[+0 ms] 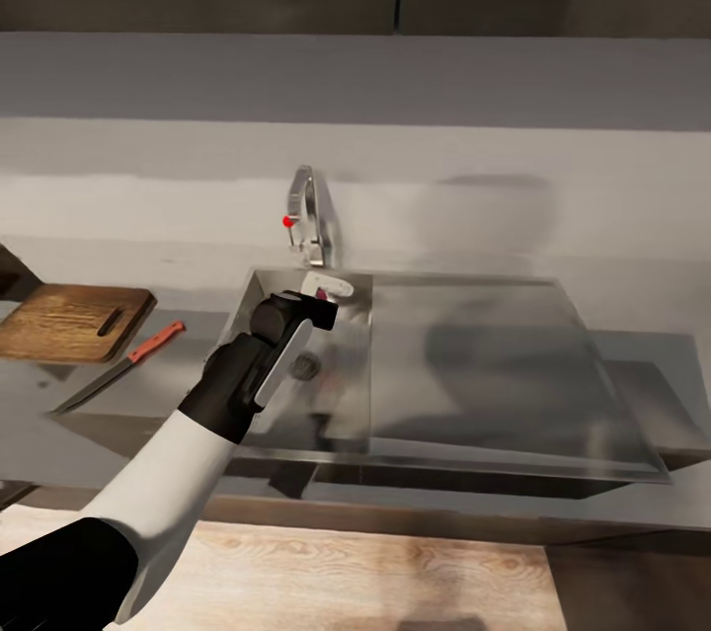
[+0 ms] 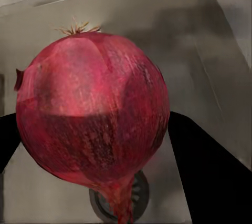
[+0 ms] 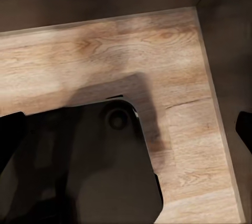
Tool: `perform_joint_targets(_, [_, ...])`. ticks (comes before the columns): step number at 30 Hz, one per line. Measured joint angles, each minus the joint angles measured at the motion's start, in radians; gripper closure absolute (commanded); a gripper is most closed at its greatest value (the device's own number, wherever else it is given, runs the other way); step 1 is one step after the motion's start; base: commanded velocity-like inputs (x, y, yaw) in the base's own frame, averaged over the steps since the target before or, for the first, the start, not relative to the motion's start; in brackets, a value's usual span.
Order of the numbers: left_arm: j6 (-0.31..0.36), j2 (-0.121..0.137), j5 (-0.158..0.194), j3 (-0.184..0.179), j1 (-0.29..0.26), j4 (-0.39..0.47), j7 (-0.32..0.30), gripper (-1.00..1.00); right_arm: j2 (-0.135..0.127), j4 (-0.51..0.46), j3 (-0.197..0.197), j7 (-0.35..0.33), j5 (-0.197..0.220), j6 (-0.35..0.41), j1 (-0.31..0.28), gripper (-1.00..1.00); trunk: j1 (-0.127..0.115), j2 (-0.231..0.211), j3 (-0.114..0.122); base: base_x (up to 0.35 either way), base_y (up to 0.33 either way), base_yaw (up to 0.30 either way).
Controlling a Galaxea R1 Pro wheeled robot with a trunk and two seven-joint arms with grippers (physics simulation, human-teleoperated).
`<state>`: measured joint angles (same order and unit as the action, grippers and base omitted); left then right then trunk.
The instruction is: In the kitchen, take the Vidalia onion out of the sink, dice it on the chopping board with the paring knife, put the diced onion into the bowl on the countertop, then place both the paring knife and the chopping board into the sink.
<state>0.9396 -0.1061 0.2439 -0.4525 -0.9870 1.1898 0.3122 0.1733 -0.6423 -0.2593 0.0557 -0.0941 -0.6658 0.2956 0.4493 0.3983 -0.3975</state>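
A: While the left gripper [image 1: 321,300] hangs over the sink [image 1: 553,458] basin, what does it have between its fingers?
B: The Vidalia onion [image 2: 92,113]. On the left wrist camera the dark fingers [image 2: 210,176] press on both sides of it, so the jaws are closed as far as the onion allows. It hangs in the air, with the round drain [image 2: 137,200] below it.
A: And the tap?
B: The chrome tap [image 1: 309,211] with the red knob stands just behind the gripper.
A: Where are the other things?
B: The chopping board [image 1: 71,323] lies on the countertop [image 1: 188,330], on the left of the sink. The paring knife [image 1: 118,366] lies just beside it, the blade pointing toward the robot.
A: The right gripper?
B: Its wrist camera shows a wooden floor [image 3: 173,56] and the robot base [image 3: 105,171]; dark finger edges sit far apart, so it seems open and empty.
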Motion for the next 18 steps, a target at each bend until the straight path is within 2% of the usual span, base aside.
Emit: perform_joint_targets(18, [0.001,0.000,0.001,0.000,0.000,0.001,-0.001,1.00,0.000,0.033,-0.002,0.000,0.000,-0.001,0.000,-1.00,0.000,0.000,0.029,0.000,0.294,0.000])
